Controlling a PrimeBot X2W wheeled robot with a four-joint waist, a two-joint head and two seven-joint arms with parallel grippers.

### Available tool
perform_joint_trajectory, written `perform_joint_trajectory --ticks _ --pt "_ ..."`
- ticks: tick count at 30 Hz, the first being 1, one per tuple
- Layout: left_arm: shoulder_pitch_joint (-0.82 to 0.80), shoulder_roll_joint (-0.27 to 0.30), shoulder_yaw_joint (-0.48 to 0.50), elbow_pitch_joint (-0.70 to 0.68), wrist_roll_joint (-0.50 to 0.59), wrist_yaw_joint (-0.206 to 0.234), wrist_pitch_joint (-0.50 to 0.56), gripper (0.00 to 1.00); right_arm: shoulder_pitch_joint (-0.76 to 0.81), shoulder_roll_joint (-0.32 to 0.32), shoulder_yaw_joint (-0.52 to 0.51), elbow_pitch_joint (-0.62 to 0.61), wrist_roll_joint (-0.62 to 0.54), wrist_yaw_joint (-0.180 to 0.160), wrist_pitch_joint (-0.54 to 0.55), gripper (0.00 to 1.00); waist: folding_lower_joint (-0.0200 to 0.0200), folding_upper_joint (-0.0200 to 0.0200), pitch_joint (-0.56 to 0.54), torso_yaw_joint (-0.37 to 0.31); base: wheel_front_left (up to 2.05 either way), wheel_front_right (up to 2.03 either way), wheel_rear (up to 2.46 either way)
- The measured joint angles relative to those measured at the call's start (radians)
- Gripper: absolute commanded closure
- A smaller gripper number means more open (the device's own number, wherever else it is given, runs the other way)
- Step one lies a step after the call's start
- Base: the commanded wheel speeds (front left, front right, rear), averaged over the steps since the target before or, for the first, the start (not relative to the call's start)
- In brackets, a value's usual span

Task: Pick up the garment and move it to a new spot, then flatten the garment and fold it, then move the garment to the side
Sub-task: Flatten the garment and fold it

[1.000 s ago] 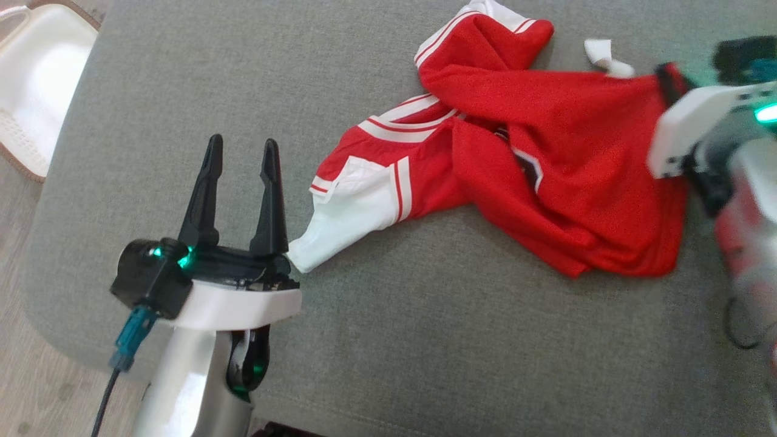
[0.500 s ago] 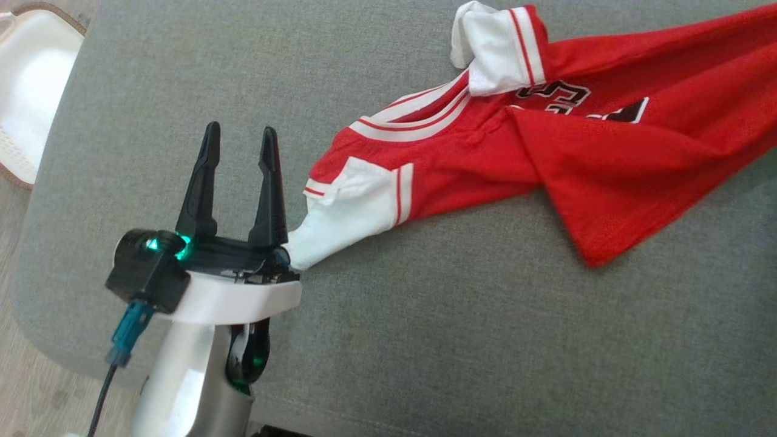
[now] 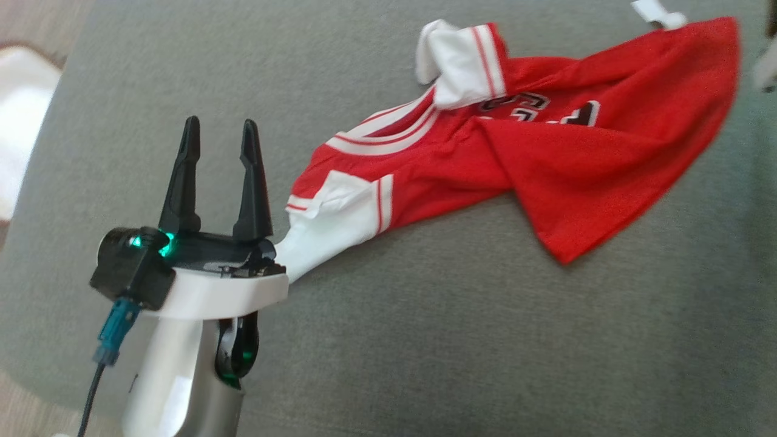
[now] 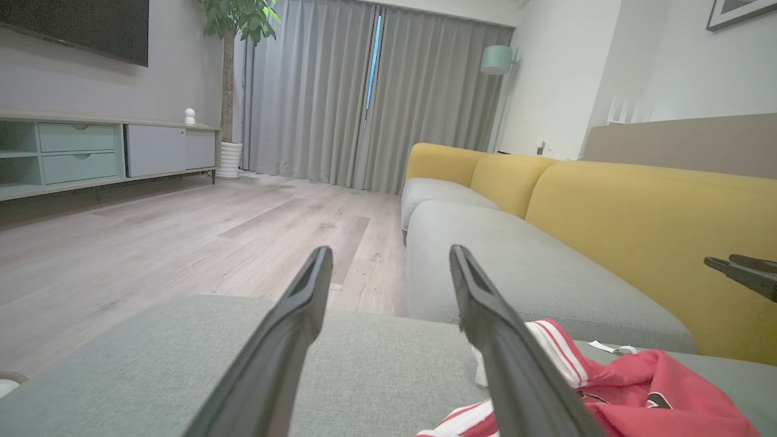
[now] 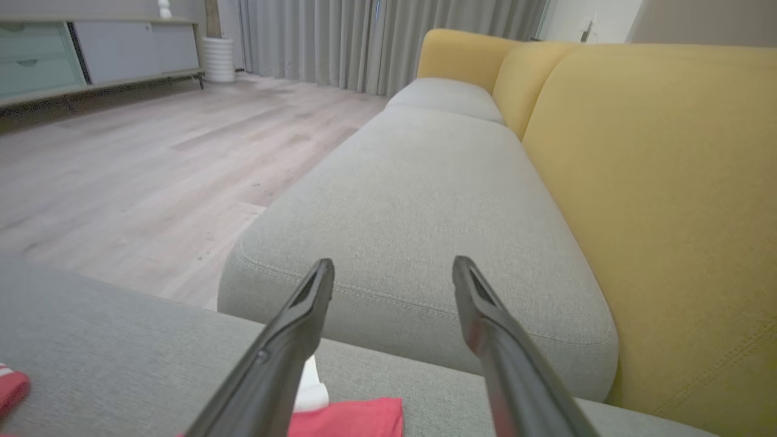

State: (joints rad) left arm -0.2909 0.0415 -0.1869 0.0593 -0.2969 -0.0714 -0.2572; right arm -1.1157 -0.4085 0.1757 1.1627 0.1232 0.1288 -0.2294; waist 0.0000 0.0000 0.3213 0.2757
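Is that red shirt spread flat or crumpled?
Crumpled. The red shirt lies twisted on the grey cushion, a flap folded over its lettering, one white sleeve bunched.

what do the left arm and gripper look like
The left gripper has two long black tapering fingers on a black base with green lights. Behind it come a white collar and a silvery forearm. A teal plug with a black cable hangs beside it.

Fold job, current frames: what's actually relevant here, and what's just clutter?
Job:
- red-and-white jersey, crumpled on the grey cushion
- left gripper, open, beside the white sleeve
- right gripper, open, holding nothing

Lying about:
- yellow sofa
- TV cabinet
- potted plant
- floor lamp
- blurred white item on the floor
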Motion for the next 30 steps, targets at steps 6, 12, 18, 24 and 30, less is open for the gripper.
perform_joint_trajectory --ticks 6,12,18,24,30 --pt "0.012 0.000 0.010 0.000 0.011 -0.001 0.000 0.00 0.088 0.079 -0.023 -0.086 0.004 0.000 -0.019 0.00 -0.0001 0.0000 -0.046 -0.049 0.00 0.00 0.00" --pt "0.051 0.000 0.027 0.006 0.026 -0.001 0.000 0.00 0.359 0.199 -0.079 -0.373 0.009 0.000 -0.021 0.00 -0.0001 0.0000 -0.110 -0.127 0.00 0.00 0.00" --pt "0.095 0.001 0.034 0.026 0.043 -0.001 0.000 0.00 0.656 0.308 -0.109 -0.568 -0.019 0.000 -0.021 0.00 -0.0002 0.0000 -0.162 -0.186 0.00 0.00 0.00" --pt "0.148 0.001 0.059 0.035 0.045 -0.006 0.000 0.00 0.878 0.344 -0.118 -0.709 -0.017 0.000 -0.021 0.00 -0.0002 0.0000 -0.205 -0.235 0.00 0.00 0.00" --pt "0.180 0.001 0.061 0.042 0.050 -0.008 0.000 0.00 0.965 0.352 -0.100 -0.771 0.014 0.000 -0.021 0.00 -0.0001 0.0000 -0.226 -0.265 0.00 0.00 0.00"
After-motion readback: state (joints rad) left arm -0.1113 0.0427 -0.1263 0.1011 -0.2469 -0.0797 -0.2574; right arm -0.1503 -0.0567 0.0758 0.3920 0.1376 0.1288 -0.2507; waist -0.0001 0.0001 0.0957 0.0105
